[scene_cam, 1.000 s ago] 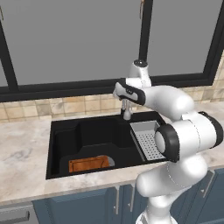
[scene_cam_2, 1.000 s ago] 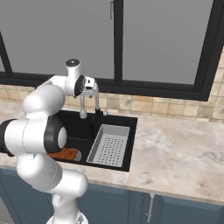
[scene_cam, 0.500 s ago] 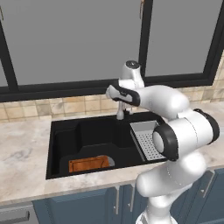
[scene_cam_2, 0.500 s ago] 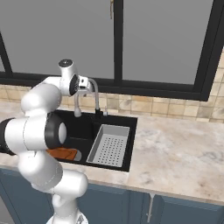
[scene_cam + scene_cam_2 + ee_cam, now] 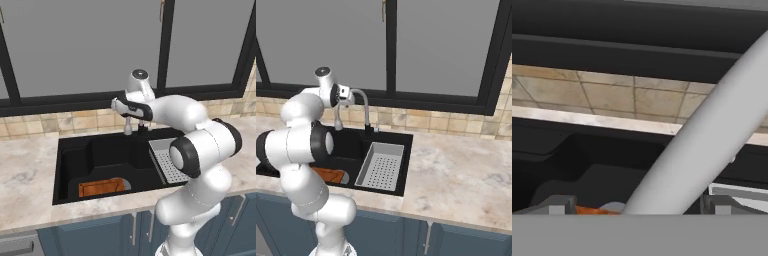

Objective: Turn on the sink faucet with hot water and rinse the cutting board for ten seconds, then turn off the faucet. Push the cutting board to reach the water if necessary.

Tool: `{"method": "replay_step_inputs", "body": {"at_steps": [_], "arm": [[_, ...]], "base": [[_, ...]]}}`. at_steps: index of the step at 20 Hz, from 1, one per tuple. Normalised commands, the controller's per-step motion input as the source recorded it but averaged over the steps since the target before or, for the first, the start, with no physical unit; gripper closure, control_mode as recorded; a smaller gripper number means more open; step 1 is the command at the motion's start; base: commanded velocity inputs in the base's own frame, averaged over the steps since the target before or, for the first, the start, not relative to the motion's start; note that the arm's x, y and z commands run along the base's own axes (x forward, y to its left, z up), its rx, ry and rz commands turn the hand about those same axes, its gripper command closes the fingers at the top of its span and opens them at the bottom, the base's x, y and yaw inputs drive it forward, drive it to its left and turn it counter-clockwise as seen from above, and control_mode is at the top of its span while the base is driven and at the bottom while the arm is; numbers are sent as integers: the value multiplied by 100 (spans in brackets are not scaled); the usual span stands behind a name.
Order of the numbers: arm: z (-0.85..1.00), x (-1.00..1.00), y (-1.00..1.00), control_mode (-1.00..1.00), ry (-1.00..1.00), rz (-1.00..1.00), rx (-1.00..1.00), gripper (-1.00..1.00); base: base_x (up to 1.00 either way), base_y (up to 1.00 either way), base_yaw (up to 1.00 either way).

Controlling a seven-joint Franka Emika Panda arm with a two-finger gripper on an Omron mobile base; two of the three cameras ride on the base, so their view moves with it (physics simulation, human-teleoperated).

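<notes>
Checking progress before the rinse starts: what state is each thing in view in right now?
Grey metal gooseneck sink faucet: upright, no water running.
Orange-brown wooden cutting board: lying flat on the floor of the sink.
Matte black sink: dry-looking.
Grey perforated tray: sitting in the sink's right side.
Gripper: open, at the spout.

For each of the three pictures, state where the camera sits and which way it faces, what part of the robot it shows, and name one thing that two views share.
Left base view: behind the arm to its left, looking forward and down at the sink, cutting board and window; the arm rises at lower right.
Right base view: behind to its right, same scene; the arm rises at lower left, the sink faucet beside the hand.
Hand view: on the hand, looking along the gripper; its open fingertips flank the spout.
Shared: both base views show the grey drainer tray.
</notes>
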Motion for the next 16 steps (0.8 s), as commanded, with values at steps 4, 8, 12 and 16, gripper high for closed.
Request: {"method": "replay_step_inputs", "body": {"at_steps": [4,8,12,16], "arm": [[-4,32,31,-100,0,-1,0,-100],[-1,22,21,-100,0,0,0,-100],[0,2,0,-100,1,0,0,-100],[1,0,0,-100,0,0,0,-100]], "base": [[0,0,0],[0,0,0],[0,0,0],[0,0,0]]}}
